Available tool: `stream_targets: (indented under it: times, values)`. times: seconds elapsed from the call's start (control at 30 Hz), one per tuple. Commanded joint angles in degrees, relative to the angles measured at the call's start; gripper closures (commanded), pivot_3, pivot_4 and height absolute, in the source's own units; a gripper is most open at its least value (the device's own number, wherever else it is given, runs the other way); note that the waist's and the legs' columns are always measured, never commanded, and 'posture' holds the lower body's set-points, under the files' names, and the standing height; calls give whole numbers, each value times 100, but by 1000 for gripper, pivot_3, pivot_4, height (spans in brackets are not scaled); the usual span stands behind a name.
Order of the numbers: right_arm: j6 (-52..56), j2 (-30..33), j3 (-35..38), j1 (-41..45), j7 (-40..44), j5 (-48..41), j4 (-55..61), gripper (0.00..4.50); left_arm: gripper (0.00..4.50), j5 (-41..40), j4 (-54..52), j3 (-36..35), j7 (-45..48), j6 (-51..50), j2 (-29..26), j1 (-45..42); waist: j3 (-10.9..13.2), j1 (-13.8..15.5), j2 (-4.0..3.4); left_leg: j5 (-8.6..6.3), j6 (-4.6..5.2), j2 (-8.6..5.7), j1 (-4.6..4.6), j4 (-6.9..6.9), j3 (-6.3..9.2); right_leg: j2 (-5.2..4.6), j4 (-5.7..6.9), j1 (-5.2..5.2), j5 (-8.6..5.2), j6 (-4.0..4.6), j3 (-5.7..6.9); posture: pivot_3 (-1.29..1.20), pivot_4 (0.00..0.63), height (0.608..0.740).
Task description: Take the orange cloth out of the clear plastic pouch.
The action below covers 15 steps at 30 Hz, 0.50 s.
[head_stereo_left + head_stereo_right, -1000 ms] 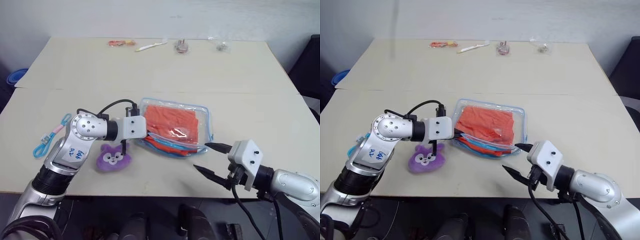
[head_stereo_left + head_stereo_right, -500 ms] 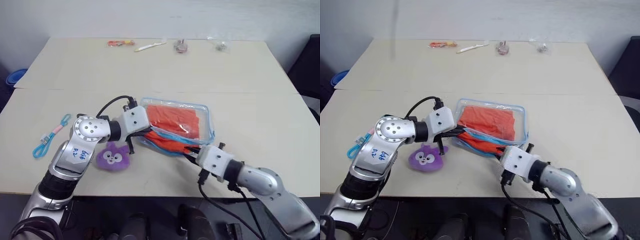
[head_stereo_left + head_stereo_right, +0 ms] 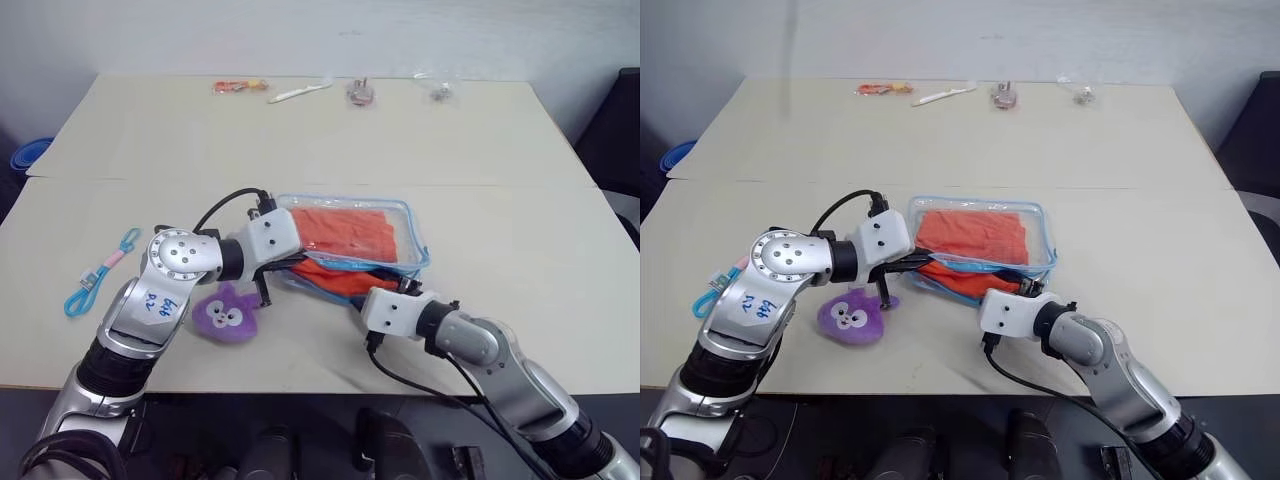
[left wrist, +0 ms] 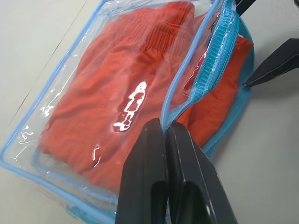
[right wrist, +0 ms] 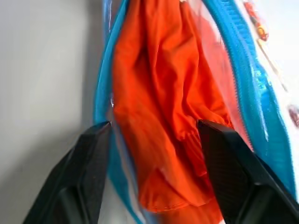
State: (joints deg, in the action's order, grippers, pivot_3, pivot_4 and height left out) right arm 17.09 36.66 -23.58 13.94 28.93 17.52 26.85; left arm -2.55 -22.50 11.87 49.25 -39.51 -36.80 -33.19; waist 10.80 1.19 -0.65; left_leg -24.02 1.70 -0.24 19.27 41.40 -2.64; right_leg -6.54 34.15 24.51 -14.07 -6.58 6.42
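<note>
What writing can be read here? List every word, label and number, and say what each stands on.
Blue handwriting on the white sticker on the left arm: too unclear to read.
Orange packet at the table's far edge: any print is too small to read.
The clear plastic pouch and the orange cloth: no text visible.

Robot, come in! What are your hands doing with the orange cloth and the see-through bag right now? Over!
Left end effector shut on clear plastic pouch rim. Right end effector open, straddling orange cloth at the mouth. Cloth not out yet. Purple plush nearby, not blocking.
</note>
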Motion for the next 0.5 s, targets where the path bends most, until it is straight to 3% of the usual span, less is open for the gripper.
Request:
stream_targets:
  times: [0.03, 0.5]
  values:
    - [-269, -72, 63, 168, -78, 344, -82, 1514, 4500, -81, -292, -31, -69, 74, 20, -105, 0, 4, 0, 0, 0, 1, 0, 0, 0, -1, 0, 0, 0, 0, 0, 0, 150, 740]
    - [-1240, -110, -257, 438, 364, 1237, -822, 1514, 4500, -125, -245, -6, -189, 118, 103, -216, 0, -8, 0, 0, -1, 3, -1, -1, 1, 0, -1, 0, 0, 0, 0, 0, 150, 740]
